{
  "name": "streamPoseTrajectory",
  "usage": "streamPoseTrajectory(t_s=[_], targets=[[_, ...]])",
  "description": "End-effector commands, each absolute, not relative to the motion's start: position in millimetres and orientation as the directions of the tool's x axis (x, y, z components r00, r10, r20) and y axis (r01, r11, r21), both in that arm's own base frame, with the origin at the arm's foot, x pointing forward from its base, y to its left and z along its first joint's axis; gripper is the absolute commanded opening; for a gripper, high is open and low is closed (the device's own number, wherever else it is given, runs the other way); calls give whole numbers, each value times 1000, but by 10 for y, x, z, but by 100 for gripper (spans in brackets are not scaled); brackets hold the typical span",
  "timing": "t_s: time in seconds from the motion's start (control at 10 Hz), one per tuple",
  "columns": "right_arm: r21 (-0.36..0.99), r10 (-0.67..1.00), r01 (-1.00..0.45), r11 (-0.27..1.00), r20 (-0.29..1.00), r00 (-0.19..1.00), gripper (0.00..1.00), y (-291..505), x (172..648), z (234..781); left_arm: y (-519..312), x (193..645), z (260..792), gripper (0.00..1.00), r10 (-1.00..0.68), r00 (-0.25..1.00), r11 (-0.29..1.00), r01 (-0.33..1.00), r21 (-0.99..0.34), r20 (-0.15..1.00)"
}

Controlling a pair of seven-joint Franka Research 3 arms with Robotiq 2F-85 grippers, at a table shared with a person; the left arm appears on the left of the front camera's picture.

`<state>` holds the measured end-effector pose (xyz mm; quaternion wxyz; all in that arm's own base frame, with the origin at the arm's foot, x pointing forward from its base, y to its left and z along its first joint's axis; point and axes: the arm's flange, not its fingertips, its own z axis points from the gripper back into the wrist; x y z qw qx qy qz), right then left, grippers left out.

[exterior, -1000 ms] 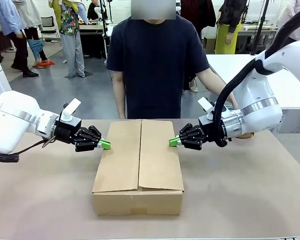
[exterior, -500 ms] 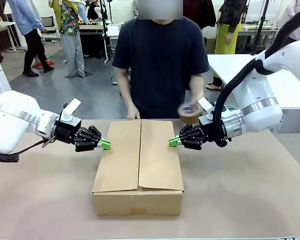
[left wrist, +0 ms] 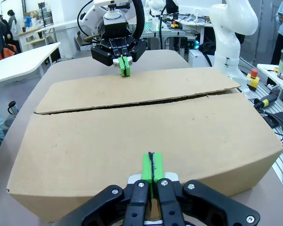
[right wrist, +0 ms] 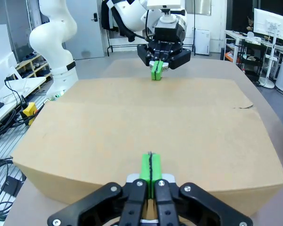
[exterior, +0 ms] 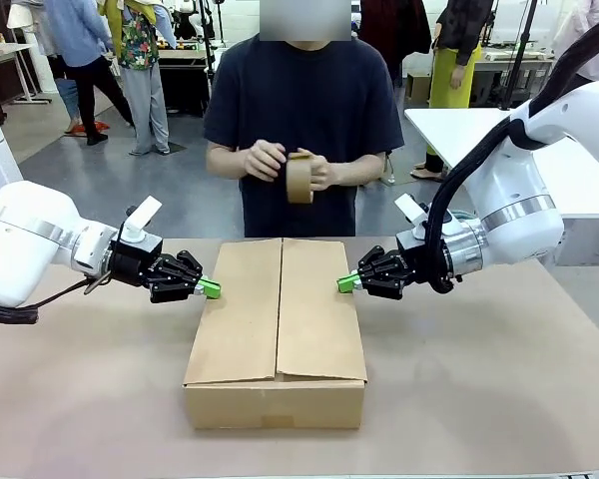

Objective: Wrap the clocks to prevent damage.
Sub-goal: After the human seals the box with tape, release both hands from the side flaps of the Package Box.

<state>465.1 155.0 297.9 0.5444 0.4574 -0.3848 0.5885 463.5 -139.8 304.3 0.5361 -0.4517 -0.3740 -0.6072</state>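
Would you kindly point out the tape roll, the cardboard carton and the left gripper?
tape roll (exterior: 299,180), front view, brown outer face.
cardboard carton (exterior: 242,319), front view, left top flap.
left gripper (exterior: 210,288), front view, between shut green fingertips.

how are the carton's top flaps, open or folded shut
Folded shut: both flaps of the cardboard carton lie flat, meeting along the centre seam, with no tape over it.

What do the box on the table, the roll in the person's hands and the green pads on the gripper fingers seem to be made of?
Box: brown cardboard, matte, with folded flaps and plain cut edges.
Roll: probably brown packing tape wound on a core; it is too far away to be sure.
Pads: bright green and smooth, likely rubber or plastic.
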Motion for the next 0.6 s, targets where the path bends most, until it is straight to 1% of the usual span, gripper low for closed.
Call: streamPoseTrajectory(t_s=[0.0,0.5], targets=[[46,295,-995,-86,955,19,1,1595,4610,2927,-1411,4629,3003,0,-316,-11,-134,990,-33,949],[46,295,-995,-86,955,19,1,1595,4610,2927,-1411,4629,3003,0,-316,-11,-134,990,-33,949]])
